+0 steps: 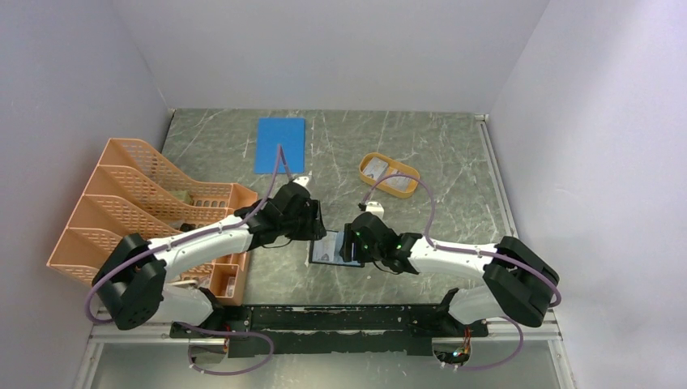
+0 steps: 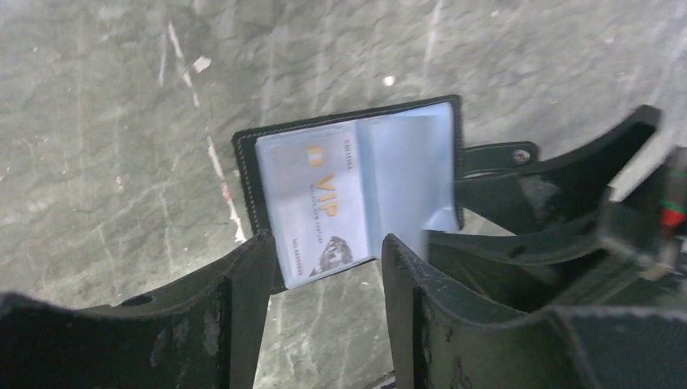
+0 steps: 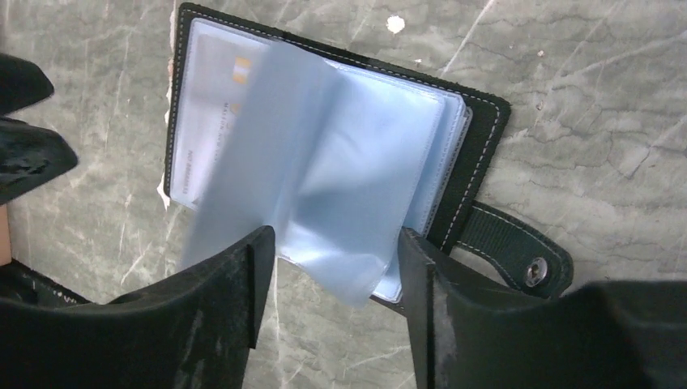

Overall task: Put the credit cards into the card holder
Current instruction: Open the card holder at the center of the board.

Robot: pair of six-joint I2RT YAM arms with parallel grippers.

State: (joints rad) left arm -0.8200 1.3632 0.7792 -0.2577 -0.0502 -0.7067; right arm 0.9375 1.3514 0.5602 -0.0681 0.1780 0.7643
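1 credit card (image 2: 320, 207) w/in open card holder (image 2: 245, 162).

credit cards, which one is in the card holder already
The gold-lettered VIP card in the black card holder; the other cards lie in the orange oval tray.

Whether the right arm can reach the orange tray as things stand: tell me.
Probably yes. The tray lies just past the right gripper, only bare table between, and its jaws stand open over the wallet.

Orange file rack (image 1: 138, 211), blue sheet (image 1: 280, 144), oval tray (image 1: 410, 187)
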